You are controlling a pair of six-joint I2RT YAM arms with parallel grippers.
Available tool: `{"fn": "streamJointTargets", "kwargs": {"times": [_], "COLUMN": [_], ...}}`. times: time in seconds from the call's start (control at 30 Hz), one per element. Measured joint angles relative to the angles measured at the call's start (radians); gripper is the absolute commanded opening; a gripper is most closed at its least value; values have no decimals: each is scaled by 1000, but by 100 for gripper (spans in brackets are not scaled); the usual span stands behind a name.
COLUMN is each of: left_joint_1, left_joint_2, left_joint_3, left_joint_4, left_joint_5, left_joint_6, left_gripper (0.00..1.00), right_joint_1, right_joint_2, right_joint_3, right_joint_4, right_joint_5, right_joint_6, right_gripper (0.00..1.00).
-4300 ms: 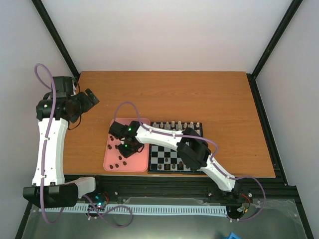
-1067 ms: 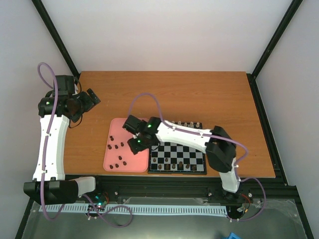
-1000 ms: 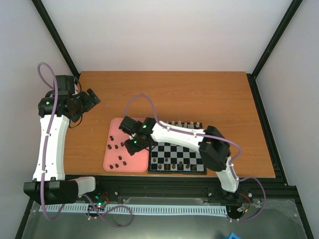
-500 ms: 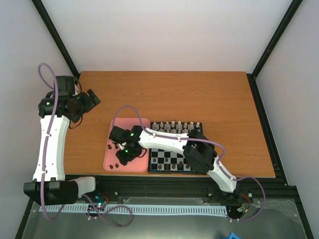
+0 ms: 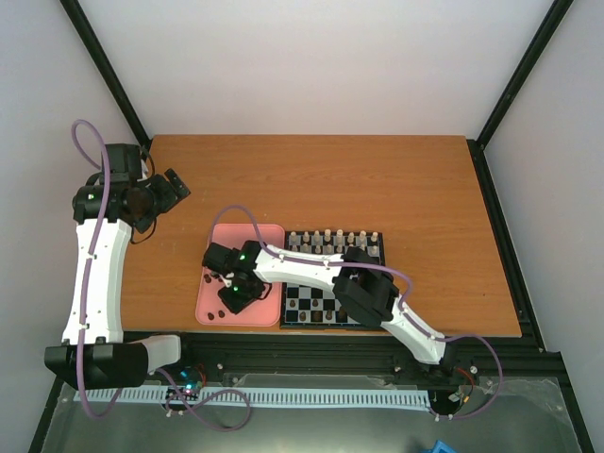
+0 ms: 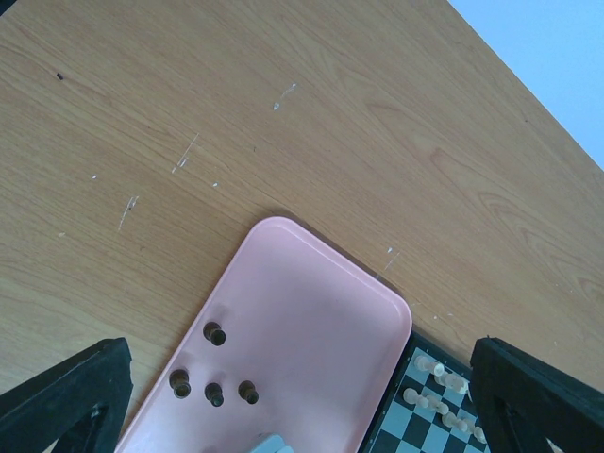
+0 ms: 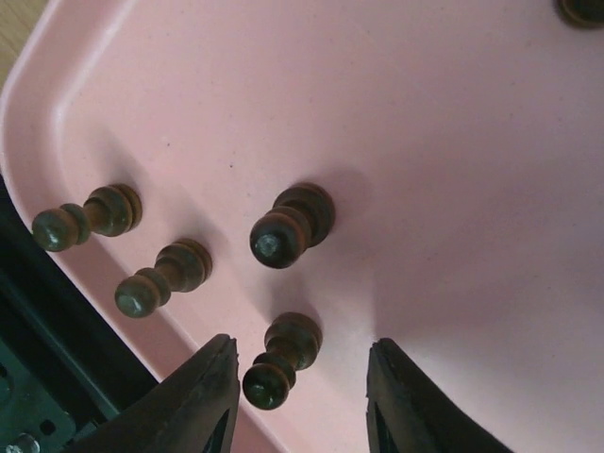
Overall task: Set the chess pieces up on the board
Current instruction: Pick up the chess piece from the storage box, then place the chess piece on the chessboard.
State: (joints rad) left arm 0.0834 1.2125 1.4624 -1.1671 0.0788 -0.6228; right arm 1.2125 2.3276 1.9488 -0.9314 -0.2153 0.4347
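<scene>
Mid-pick in the pink tray (image 7: 453,142), right hand (image 7: 300,379) unclenched astride one dark pawn (image 7: 281,361) of the chess pieces (image 7: 288,225) near its rim, left hand (image 5: 173,186) splayed idle above the bench (image 5: 377,179); next, likely: clamp squarely, lift clear, carry to the board (image 5: 307,294).

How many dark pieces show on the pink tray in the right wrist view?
5 pieces: one between the fingers of the right end effector, one just above it, two near the tray's left rim, one cropped at top right. More may lie off-frame.
</scene>
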Motion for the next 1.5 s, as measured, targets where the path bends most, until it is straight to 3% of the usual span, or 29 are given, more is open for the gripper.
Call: {"fn": "streamJointTargets", "kwargs": {"times": [0.17, 0.4, 0.53, 0.93, 1.07, 1.27, 1.5], "left_joint_1": [0, 0, 0, 0, 0, 0, 0], "left_joint_2": [0, 0, 0, 0, 0, 0, 0], "left_joint_3": [0, 0, -1, -1, -1, -1, -1], "left_joint_4": [0, 0, 0, 0, 0, 0, 1], "left_joint_5": [0, 0, 0, 0, 0, 2, 5], "left_joint_6": [0, 0, 0, 0, 0, 0, 0], "left_gripper": [100, 100, 100, 100, 100, 100, 100], "right_joint_1": [0, 0, 0, 0, -11, -81, -149], "right_joint_2": [2, 2, 2, -32, -183, -526, -602], "right_joint_3": [18, 22, 23, 8, -118, -443, -647], "right_joint_4": [-11, -23, -23, -45, -45, -27, -8], "right_joint_5": [-6, -7, -6, 71, 137, 208, 222], "right_joint_6": [-7, -9, -10, -10, 22, 99, 134], "right_gripper": [20, 14, 4, 3, 3, 3, 3]}}
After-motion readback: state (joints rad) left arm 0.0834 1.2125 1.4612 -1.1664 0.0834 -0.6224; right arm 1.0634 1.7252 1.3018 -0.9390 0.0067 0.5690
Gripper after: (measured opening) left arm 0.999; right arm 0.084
